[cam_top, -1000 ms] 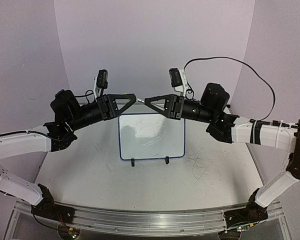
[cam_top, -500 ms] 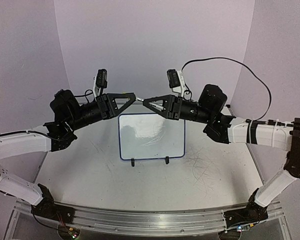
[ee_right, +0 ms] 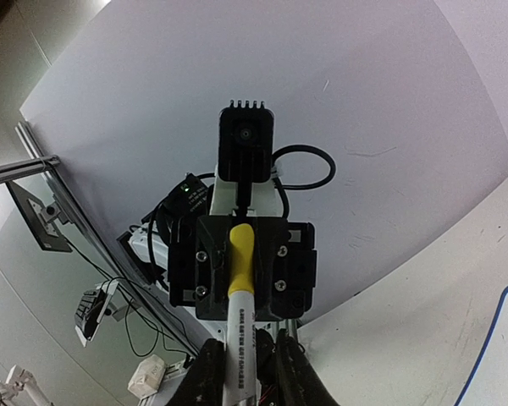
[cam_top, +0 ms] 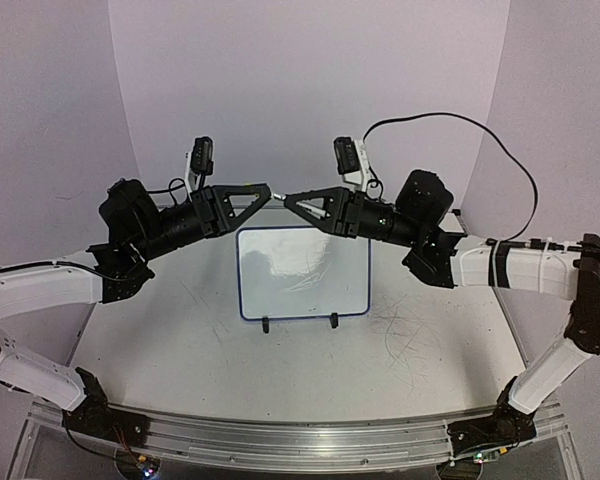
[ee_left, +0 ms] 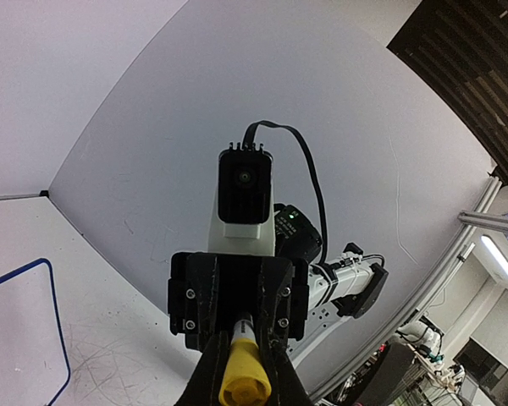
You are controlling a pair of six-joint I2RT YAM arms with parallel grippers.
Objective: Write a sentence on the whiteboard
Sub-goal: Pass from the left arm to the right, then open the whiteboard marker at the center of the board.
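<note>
The whiteboard, white with a thin blue frame and two black feet, stands at the table's middle; the sentence is not in view on it, only faint grey scratches. Above its top edge my two grippers meet tip to tip. My left gripper is shut on the yellow cap of a marker. Facing it, my right gripper is shut on the marker's white barrel. In the right wrist view the cap reaches into the left jaws. Corners of the board's frame show in both wrist views.
The white tabletop carries grey scuff marks, densest to the right of the board. A black cable arches behind the right arm. Curved pale walls close the back, and a metal rail runs along the near edge.
The right arm has edged left, bringing its gripper closer against the left one. The left arm has held still.
</note>
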